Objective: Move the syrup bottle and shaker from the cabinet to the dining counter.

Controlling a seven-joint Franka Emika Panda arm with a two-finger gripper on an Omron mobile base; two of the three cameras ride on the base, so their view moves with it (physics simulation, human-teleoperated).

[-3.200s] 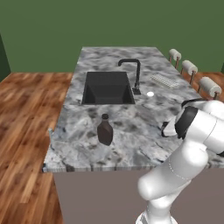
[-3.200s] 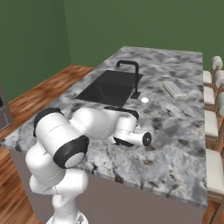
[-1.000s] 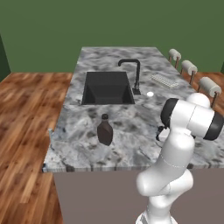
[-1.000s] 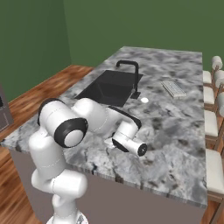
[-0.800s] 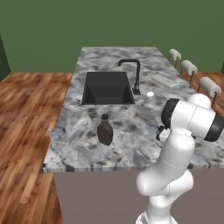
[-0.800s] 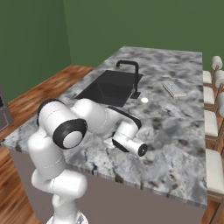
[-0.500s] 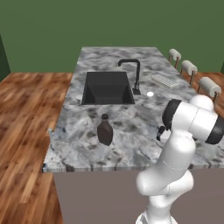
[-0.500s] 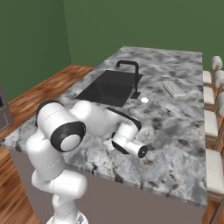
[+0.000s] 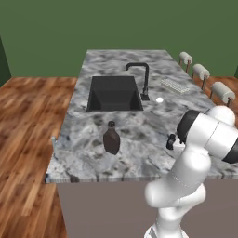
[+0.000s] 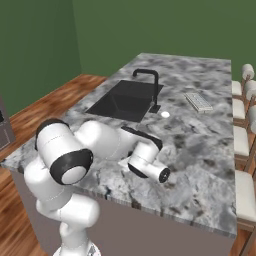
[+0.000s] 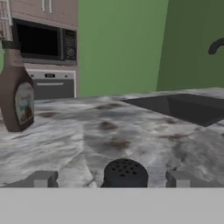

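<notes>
The jaws stand spread, with the shaker (image 11: 125, 173) between the fingertips (image 11: 42, 179) on the counter (image 11: 131, 131). The bottle (image 11: 16, 94) stands upright, well apart.

Glossy marbled stone dining counter (image 9: 139, 135)

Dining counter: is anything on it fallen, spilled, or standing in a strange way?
Nothing stands out. The syrup bottle stands upright on the dining counter, near the sink. The shaker also stands upright on the marble, between the open pincer tips. No spill is visible.
</notes>
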